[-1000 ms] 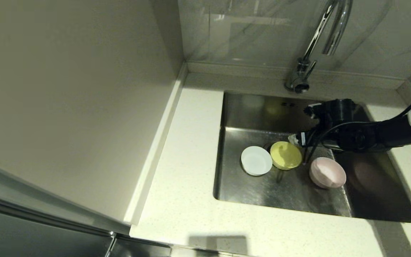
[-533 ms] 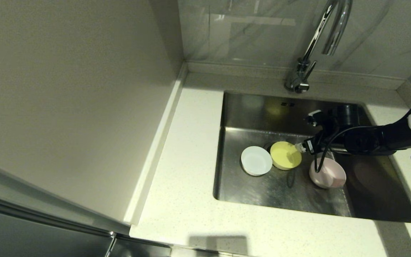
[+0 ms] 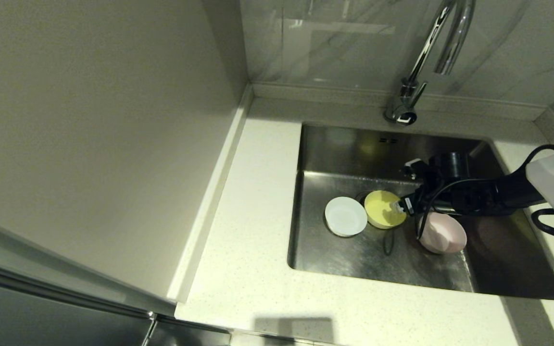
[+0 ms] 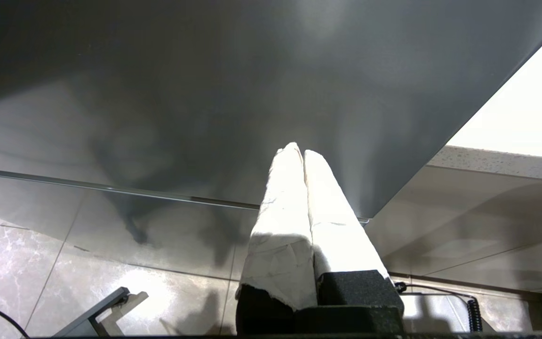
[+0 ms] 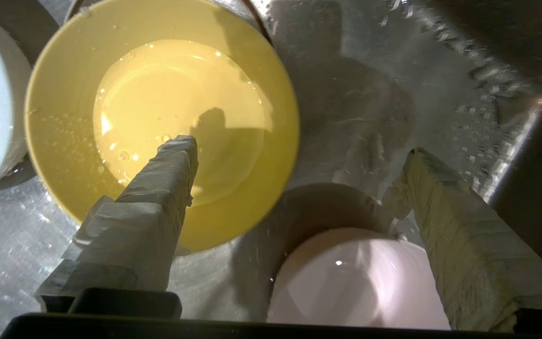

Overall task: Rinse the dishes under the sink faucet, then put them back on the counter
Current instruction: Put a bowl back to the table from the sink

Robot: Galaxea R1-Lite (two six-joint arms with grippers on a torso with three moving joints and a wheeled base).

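All three bowls, white (image 3: 345, 216), yellow (image 3: 384, 208) and pink (image 3: 443, 233), sit in the sink (image 3: 508, 269), none yet on the surface (image 3: 243, 269). The right tool (image 5: 299, 155) hangs spread wide over the yellow bowl's rim, empty; the left tool (image 4: 303, 153), clenched, is parked away.

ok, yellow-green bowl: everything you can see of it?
The yellow-green bowl is small, round, matte and plastic-looking. It sits upright on the sink floor between the white bowl and pink bowl, shallow water pooled inside, droplets on its wall. The right hand hangs open, one finger above its inside.
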